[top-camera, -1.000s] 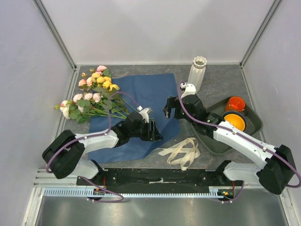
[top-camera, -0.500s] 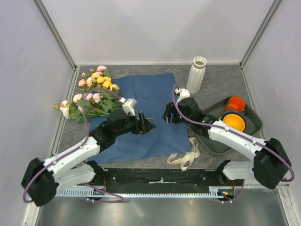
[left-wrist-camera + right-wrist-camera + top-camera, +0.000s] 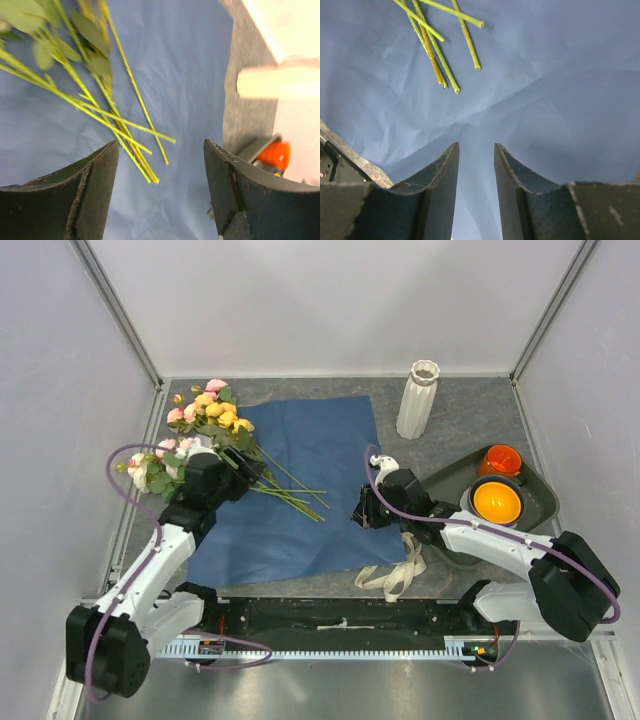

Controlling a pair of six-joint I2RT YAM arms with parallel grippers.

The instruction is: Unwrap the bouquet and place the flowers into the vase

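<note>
The bouquet lies unwrapped: the blue paper [image 3: 320, 440] is spread flat, and the flowers [image 3: 200, 420] rest with their heads off its far left corner and their green stems [image 3: 290, 495] across it. My left gripper [image 3: 238, 464] hovers open over the stems [image 3: 115, 125] near the leaves, holding nothing. My right gripper [image 3: 362, 510] is low at the paper's right edge. Its jaws stand narrowly apart above the blue paper [image 3: 545, 75], with the stem ends [image 3: 437, 60] ahead of them. The white ribbed vase [image 3: 418, 400] stands upright at the back right.
A cream ribbon [image 3: 395, 565] lies loose near the front, right of the paper. A dark grey tray [image 3: 535, 505] on the right holds an orange cup [image 3: 500, 458] and an orange bowl [image 3: 497, 500]. Side walls close in on both sides.
My left arm swung back left, from the paper's middle to the stems near the flower heads. My right gripper came down to the paper's right edge and its jaws narrowed.
</note>
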